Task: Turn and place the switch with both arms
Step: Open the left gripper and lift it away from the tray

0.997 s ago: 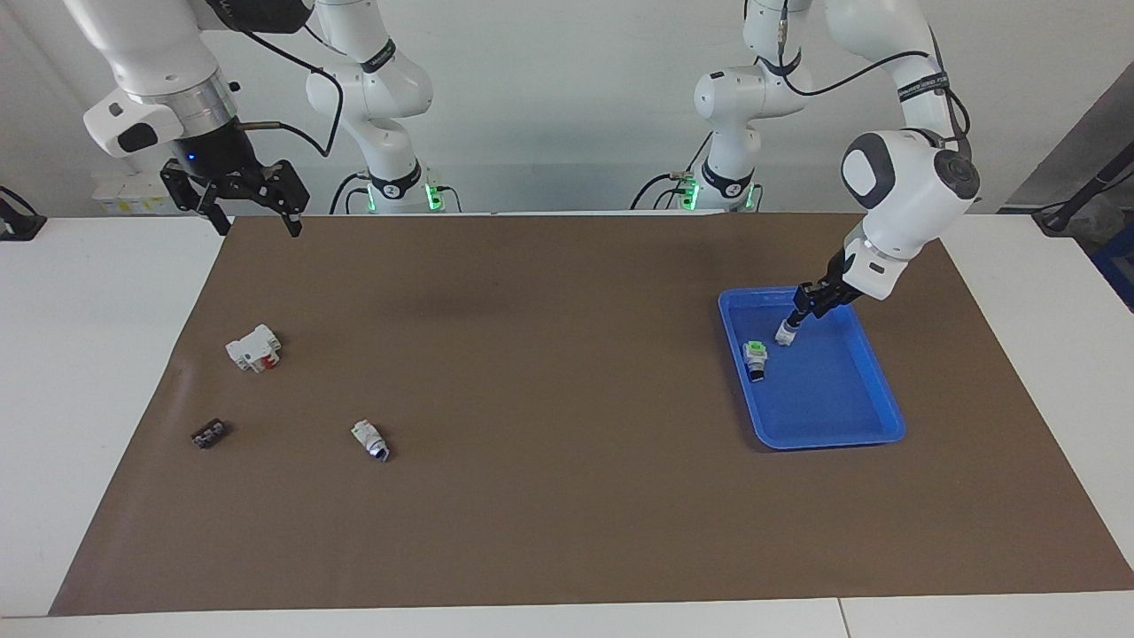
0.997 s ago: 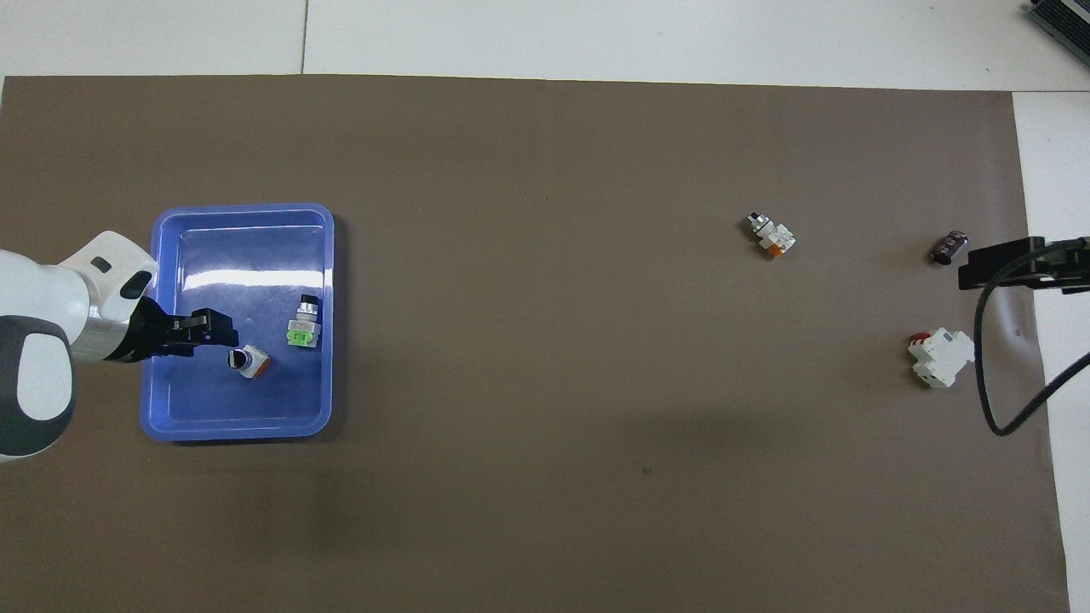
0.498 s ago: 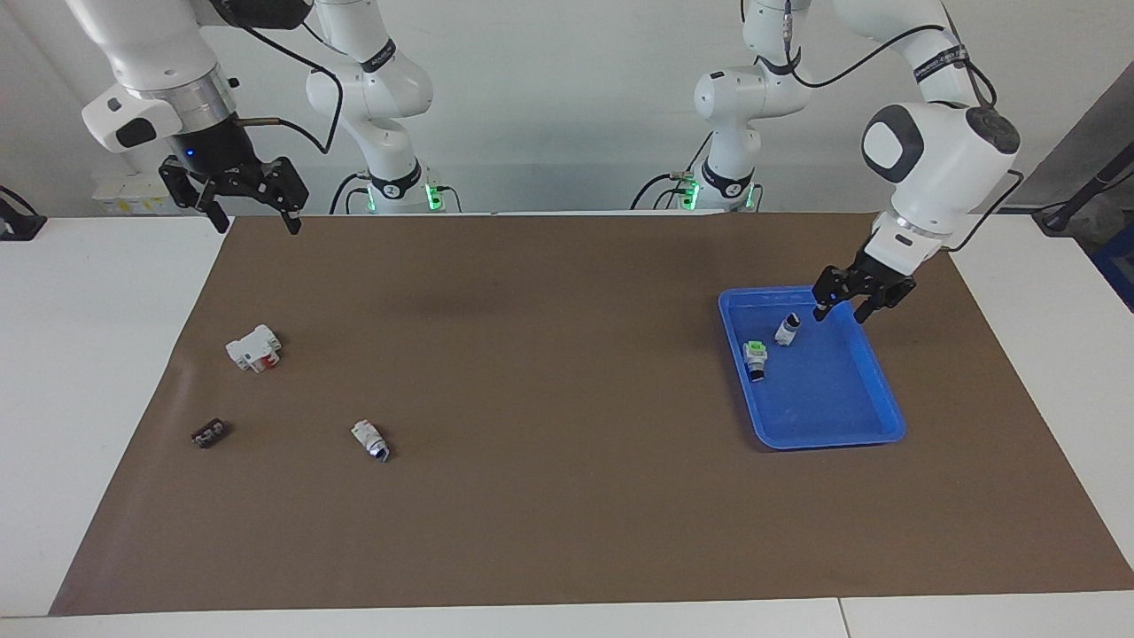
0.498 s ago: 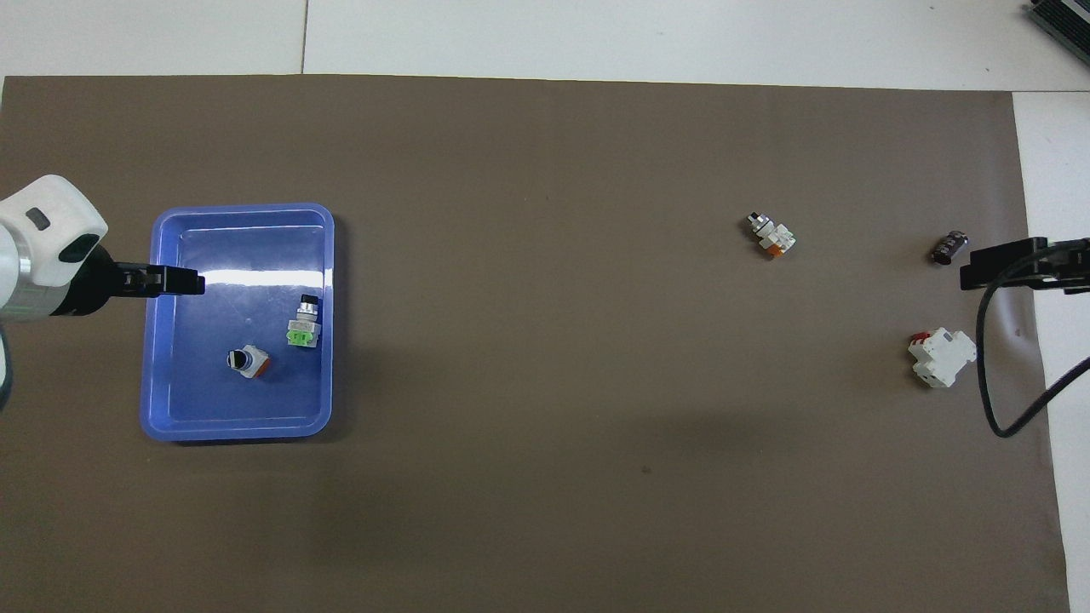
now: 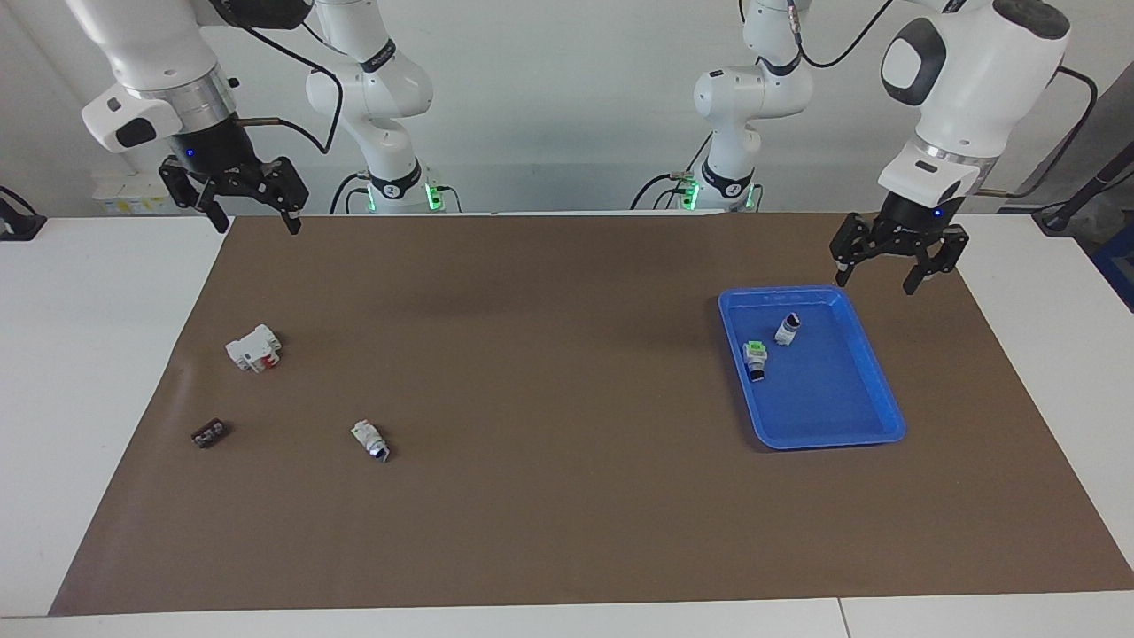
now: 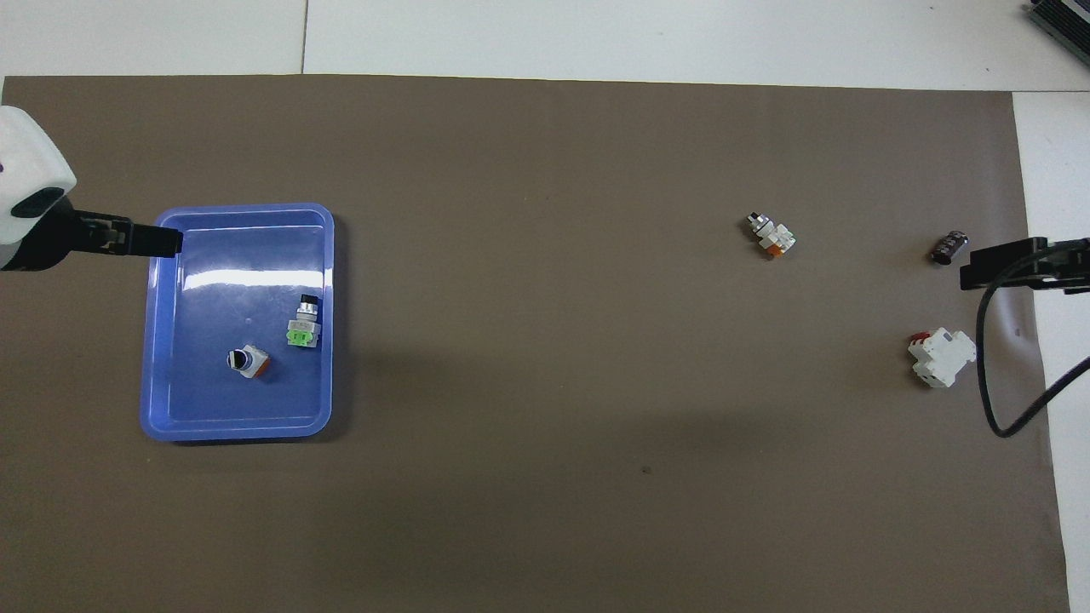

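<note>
The switch [image 5: 787,329] stands on its orange end in the blue tray [image 5: 833,440], black knob up; from overhead the switch [image 6: 248,362] sits in the tray's [image 6: 238,434] half nearer the robots. My left gripper [image 5: 874,283] hangs open and empty, raised above the tray's corner at the robots' end, well clear of the switch. In the overhead view the left gripper [image 6: 162,242] shows edge-on over the tray's rim. My right gripper [image 5: 257,229] waits open and empty, high over the mat's edge at the right arm's end; overhead, only part of the right gripper [image 6: 971,274] shows.
A green-ended switch [image 5: 755,359] lies in the tray beside the switch. On the mat toward the right arm's end lie another orange-ended switch [image 6: 771,236], a white block with red marks [image 5: 254,347] and a small dark part [image 5: 209,434].
My left gripper let go of the switch in the tray, opened wide, and rose up and away from it. The switch stayed upright. The right arm barely moved.
</note>
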`<state>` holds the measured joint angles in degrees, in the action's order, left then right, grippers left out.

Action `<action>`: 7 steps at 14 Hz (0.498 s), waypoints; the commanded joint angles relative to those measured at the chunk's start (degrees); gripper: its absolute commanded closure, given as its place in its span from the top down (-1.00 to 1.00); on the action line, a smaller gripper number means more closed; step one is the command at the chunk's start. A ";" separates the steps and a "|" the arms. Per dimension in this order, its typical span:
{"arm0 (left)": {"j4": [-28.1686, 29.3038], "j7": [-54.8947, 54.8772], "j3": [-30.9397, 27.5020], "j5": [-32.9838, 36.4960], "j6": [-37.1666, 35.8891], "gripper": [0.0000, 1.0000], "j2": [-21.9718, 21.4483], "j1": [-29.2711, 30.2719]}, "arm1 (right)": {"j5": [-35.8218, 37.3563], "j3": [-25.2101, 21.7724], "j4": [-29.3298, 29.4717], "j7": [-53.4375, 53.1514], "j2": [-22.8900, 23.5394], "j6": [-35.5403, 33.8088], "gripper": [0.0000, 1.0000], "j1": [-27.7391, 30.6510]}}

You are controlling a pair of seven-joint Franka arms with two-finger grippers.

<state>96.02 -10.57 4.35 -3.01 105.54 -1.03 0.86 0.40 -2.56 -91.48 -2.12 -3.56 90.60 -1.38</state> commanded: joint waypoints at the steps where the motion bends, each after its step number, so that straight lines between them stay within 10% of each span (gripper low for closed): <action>1: -9.79 -0.59 -0.57 1.08 -7.27 0.99 4.90 -0.42 | 0.83 0.18 -1.42 -1.22 -1.27 0.81 1.00 -0.11; 7: -9.98 -0.68 -0.39 0.91 -10.00 1.00 4.03 -1.82 | 0.83 0.18 -1.42 -1.22 -1.27 0.81 1.00 -0.11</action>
<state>88.06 -10.79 4.24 -2.98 98.67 2.63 0.56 0.40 -2.56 -91.48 -2.12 -3.56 90.60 -1.38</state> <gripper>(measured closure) 0.000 0.000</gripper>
